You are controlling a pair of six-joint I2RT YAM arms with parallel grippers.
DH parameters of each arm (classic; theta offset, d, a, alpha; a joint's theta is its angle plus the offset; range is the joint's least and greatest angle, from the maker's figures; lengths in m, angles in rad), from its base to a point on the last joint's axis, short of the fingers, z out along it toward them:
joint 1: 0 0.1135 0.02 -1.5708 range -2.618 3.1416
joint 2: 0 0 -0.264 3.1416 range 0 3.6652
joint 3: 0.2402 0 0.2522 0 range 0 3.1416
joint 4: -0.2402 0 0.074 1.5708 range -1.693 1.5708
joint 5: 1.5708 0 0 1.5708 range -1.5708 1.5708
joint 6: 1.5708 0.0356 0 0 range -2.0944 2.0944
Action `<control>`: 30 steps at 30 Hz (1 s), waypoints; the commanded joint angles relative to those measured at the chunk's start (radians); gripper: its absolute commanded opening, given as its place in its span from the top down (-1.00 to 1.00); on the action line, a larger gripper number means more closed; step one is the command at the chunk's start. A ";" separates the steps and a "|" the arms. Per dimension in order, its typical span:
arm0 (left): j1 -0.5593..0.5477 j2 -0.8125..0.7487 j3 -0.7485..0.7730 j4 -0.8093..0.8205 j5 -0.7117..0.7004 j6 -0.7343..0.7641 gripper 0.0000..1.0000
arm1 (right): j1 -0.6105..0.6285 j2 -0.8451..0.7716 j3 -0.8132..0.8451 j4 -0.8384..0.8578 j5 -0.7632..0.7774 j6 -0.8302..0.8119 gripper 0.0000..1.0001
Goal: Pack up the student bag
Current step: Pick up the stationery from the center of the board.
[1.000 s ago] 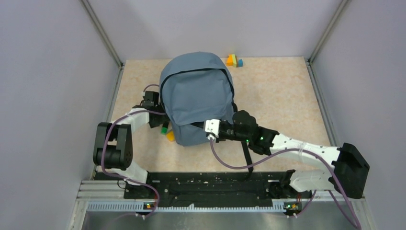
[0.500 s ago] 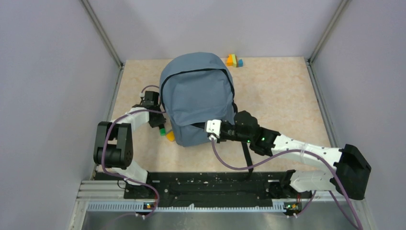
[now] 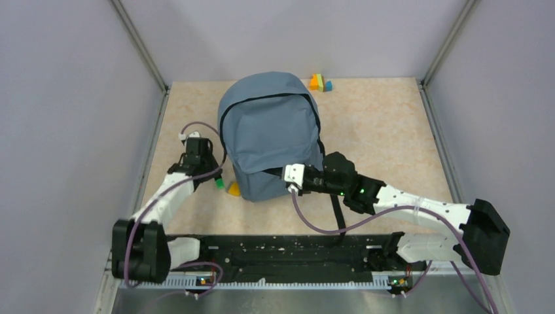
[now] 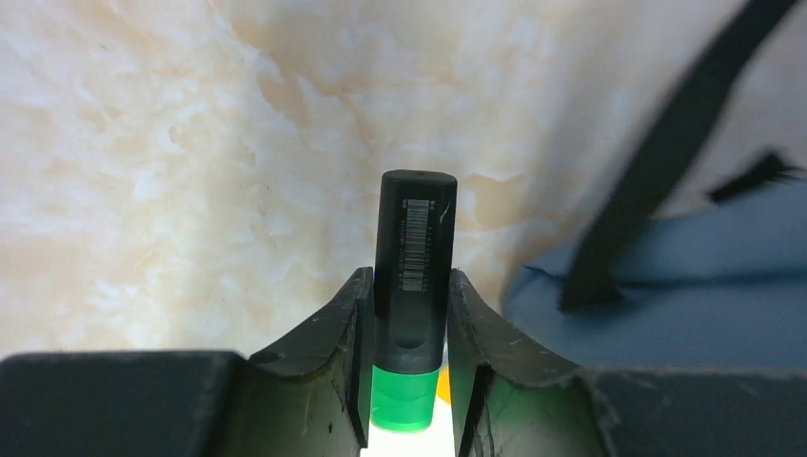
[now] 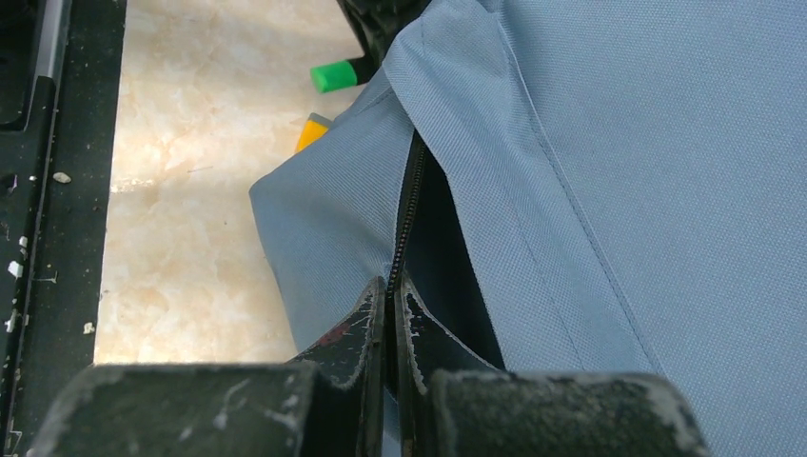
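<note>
On the table's middle stood the student bag [image 3: 268, 131], its pocket end toward the arm bases. At that end the right gripper [image 5: 391, 286] was pinched narrowly shut on the zipper [image 5: 404, 209] edge, showing a dark slit of pocket opening [image 5: 433, 257]. Just left of the bag, the left gripper [image 4: 409, 286] clamped a green marker [image 4: 415, 238] lengthwise between its fingers, black end past the tips and green cap back between them. The opening lay to that gripper's right and a little nearer the bases, so the left arm looked best placed to deliver. The marker would probably need to go in end first along the slit. A yellow object [image 3: 233, 189] lay beside the bag's near-left corner.
</note>
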 commanded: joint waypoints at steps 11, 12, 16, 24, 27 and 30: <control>-0.180 -0.722 -0.009 -0.024 0.061 0.166 0.65 | 0.002 -0.034 0.008 0.117 -0.064 0.021 1.00; -0.210 -0.734 0.009 -0.024 0.074 0.184 0.64 | 0.002 -0.032 0.008 0.116 -0.064 0.021 1.00; -0.340 -0.748 0.073 -0.020 0.093 0.240 0.63 | 0.003 -0.032 0.009 0.111 -0.060 0.022 1.00; -0.466 -0.661 0.154 0.099 0.253 0.274 0.64 | 0.002 -0.032 0.011 0.099 -0.055 0.027 1.00; -0.522 -0.590 0.172 0.197 0.279 0.292 0.65 | 0.002 -0.032 0.015 0.092 -0.062 0.034 1.00; -0.581 -0.504 0.183 0.335 0.286 0.325 0.66 | 0.002 -0.031 0.017 0.090 -0.072 0.044 1.00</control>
